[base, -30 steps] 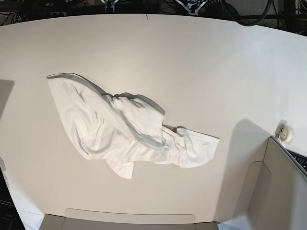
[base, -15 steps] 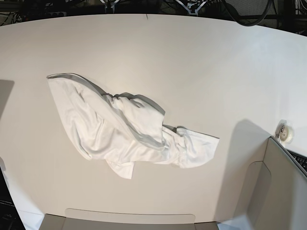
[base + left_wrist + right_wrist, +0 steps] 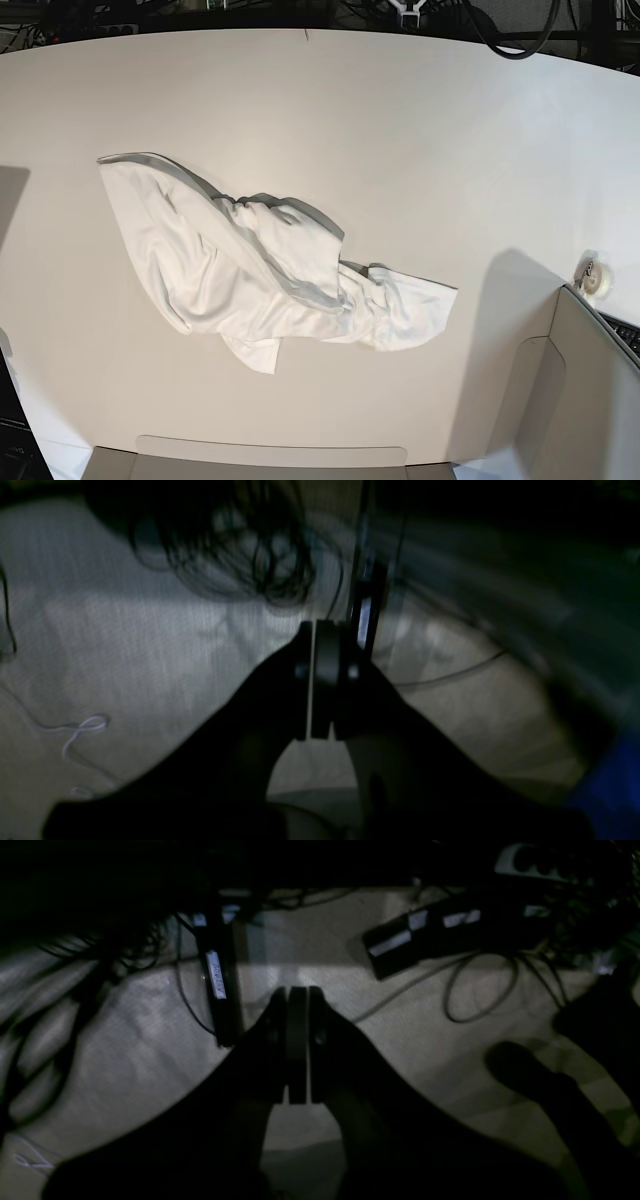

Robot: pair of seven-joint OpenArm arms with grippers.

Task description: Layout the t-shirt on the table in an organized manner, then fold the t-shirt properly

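The t-shirt (image 3: pixel 262 265) lies crumpled on the table (image 3: pixel 420 150), left of centre, plain white side up and bunched into a diagonal ridge; no print shows. Only bits of the arms appear in the base view, at the far edge. In the left wrist view my left gripper (image 3: pixel 322 630) is shut with nothing between its fingers, hanging over a dim floor. The right wrist view shows my right gripper (image 3: pixel 298 992) shut and empty as well, also over the floor. Neither wrist view shows the t-shirt or the table.
A small white round object (image 3: pixel 590 274) sits at the table's right edge beside a grey-beige panel (image 3: pixel 590 390). Another panel (image 3: pixel 270 455) runs along the near edge. Cables (image 3: pixel 240 555) and a power strip (image 3: pixel 425 935) lie on the floor under the grippers.
The t-shirt has not moved. At the far edge of the base view, the bits of arm hardware have slipped further out of sight.
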